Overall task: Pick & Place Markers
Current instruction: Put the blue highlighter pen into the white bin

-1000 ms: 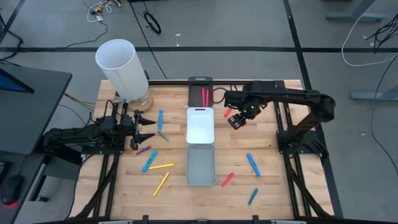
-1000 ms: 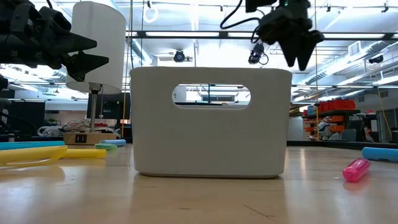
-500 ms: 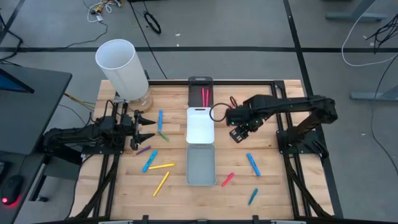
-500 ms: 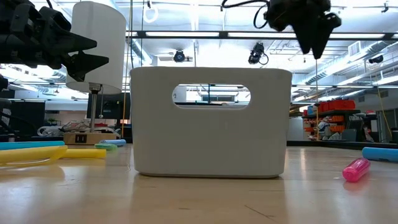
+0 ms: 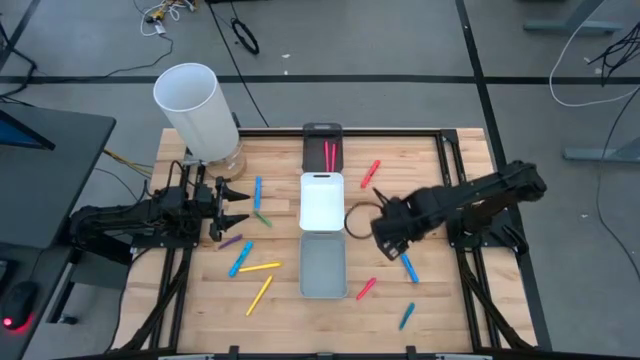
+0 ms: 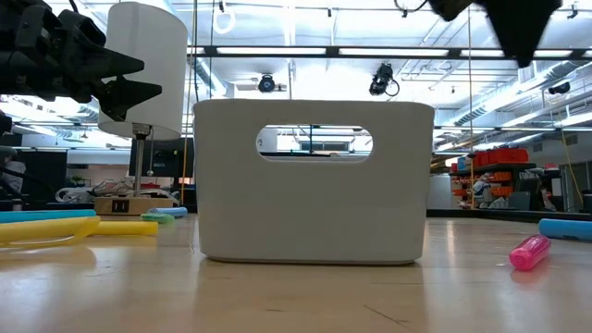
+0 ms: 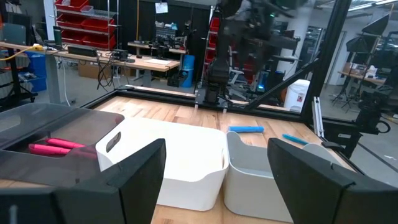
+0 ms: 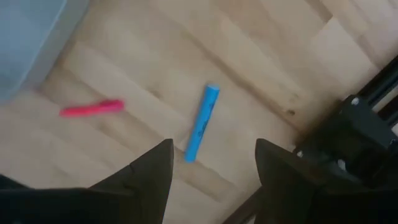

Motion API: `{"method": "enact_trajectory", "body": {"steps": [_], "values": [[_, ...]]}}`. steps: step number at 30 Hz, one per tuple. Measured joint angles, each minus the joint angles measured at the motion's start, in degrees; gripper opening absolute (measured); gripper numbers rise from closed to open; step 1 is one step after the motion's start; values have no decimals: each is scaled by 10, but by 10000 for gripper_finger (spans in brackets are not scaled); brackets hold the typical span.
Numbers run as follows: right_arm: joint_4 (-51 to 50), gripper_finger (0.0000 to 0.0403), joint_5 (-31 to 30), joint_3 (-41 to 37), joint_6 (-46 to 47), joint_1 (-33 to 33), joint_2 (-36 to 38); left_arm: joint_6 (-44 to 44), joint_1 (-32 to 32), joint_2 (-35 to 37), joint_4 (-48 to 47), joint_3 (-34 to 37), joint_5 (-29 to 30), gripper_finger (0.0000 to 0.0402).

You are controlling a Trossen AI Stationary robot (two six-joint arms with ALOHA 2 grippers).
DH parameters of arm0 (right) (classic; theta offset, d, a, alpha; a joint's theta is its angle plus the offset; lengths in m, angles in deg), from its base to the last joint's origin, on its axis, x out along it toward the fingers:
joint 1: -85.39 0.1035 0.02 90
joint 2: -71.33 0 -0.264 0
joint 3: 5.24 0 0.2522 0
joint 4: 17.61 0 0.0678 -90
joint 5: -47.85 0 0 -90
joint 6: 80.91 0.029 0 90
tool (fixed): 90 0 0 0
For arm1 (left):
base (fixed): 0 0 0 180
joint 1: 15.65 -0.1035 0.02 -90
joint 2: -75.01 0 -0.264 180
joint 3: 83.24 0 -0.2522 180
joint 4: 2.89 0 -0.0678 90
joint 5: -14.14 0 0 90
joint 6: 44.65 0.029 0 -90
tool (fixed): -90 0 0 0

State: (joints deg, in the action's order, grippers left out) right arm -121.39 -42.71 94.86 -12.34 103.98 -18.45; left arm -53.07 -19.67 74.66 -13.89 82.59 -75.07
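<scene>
A light wooden table (image 5: 290,310) with a black frame is seen on a grey floor crossed by cables. Down its middle three trays are lined up: a black tray (image 5: 322,148) holding two pink markers (image 5: 329,155), a white tray (image 5: 322,202) and a grey tray (image 5: 323,264). A white cylinder (image 5: 195,110) stands at the far left corner.

Blue, yellow, green and purple markers (image 5: 250,268) are scattered left of the trays; red and blue ones lie toward the right edge.

The right gripper (image 5: 392,232) is held above a blue marker (image 8: 202,122), jaws apart and empty. The left gripper (image 5: 238,203) is parked near the left edge, jaws wide and empty.

Beyond the table, shelves with red bins (image 7: 84,18) and workbenches are visible.
</scene>
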Motion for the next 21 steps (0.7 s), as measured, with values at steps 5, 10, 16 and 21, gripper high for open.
{"method": "enact_trajectory", "body": {"steps": [5, 10, 16, 21], "values": [[0, 227, 1, 0, 66, 61, 0, 0, 0, 0, 0, 0, 0, 288], [0, 227, 1, 0, 128, 107, 0, 0, 0, 0, 0, 0, 0, 288], [0, 227, 1, 0, 184, 146, 0, 0, 0, 0, 0, 0, 0, 288], [0, 227, 11, 0, 191, 161, -1, 0, 0, 0, 0, 0, 0, 288]]}}
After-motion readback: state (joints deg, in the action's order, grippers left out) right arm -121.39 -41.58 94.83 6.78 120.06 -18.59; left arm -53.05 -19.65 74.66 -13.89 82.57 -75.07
